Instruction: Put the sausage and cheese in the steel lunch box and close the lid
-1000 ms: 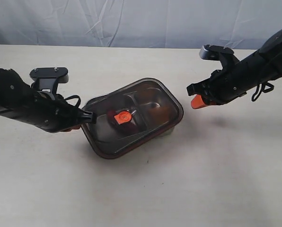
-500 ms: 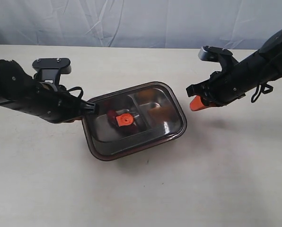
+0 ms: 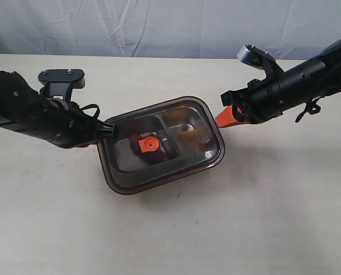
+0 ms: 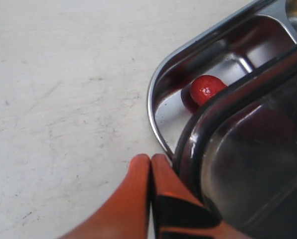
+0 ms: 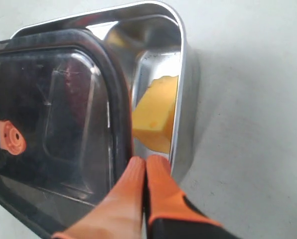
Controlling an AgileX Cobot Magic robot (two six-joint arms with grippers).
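From where I stand, the dark lid (image 3: 182, 157) with its orange valve (image 3: 149, 144) is held up above the steel lunch box (image 3: 211, 162) in the middle of the table (image 3: 245, 223), and both foods look to be inside already, so what is in hand is the closing. The left gripper (image 3: 107, 130) has its tip against the lid's far-left corner. The right gripper (image 3: 225, 117) points its orange tip at the opposite corner from just beside it, and only the left one is holding the lid up. The left wrist view shows that gripper's two orange fingers (image 4: 138, 174) pressed flat together, their tips right at the lid's rim. Next to them a corner of the box's steel rim stands uncovered, with the rounded red end of the sausage (image 4: 207, 88) showing in that compartment. So the lid hovers over the box, not seated. In the right wrist view the other jaws are together too, hanging over the lid's edge, though I cannot tell whether they touch it. Past that edge the box is open along one wall, with the cheese (image 5: 156, 112) leaning there in the gap. I'd say the next move calls for lowering the lid square onto the box, then pressing it down evenly. A one-sided push could slide the whole box across the table.
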